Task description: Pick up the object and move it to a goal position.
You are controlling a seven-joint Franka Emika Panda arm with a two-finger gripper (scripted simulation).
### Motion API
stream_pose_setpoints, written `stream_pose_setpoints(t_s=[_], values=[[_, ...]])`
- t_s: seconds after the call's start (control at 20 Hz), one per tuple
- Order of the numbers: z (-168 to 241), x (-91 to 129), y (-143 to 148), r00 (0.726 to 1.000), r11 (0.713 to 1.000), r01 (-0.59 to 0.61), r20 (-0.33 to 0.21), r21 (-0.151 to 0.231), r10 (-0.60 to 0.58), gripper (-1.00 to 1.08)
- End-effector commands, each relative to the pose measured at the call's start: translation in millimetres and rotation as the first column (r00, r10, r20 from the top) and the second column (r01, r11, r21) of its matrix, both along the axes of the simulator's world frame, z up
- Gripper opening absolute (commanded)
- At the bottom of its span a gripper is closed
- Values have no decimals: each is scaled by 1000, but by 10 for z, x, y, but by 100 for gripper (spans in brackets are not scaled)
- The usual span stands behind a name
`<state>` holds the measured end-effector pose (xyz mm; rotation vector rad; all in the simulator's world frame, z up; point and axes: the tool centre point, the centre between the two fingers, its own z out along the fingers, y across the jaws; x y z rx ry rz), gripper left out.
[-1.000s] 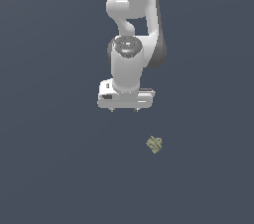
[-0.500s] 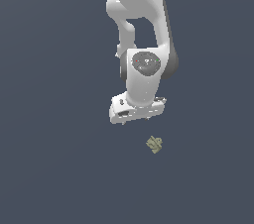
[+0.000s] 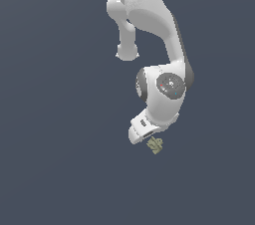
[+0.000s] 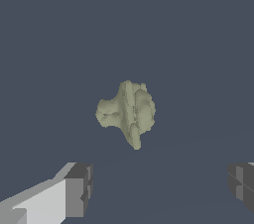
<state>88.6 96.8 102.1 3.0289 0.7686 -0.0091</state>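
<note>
In the exterior view the pincer hangs just above the little object on the dark tabletop, maybe not touching it, and in the wrist view its fingers stand wide apart, so next it must drop lower and close.

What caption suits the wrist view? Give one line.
Open gripper poised over the olive-tan lump on a dark floor.
</note>
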Motion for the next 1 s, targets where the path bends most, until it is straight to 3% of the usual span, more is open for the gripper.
stream_pose_setpoints(t_s=[0.0, 0.4, 0.95], values=[[-67, 62, 113, 999, 999, -47, 1, 6, 47, 100], [-189, 151, 308, 992, 992, -125, 1, 17, 125, 100], [-388, 148, 318, 992, 992, -129, 1, 17, 129, 100]])
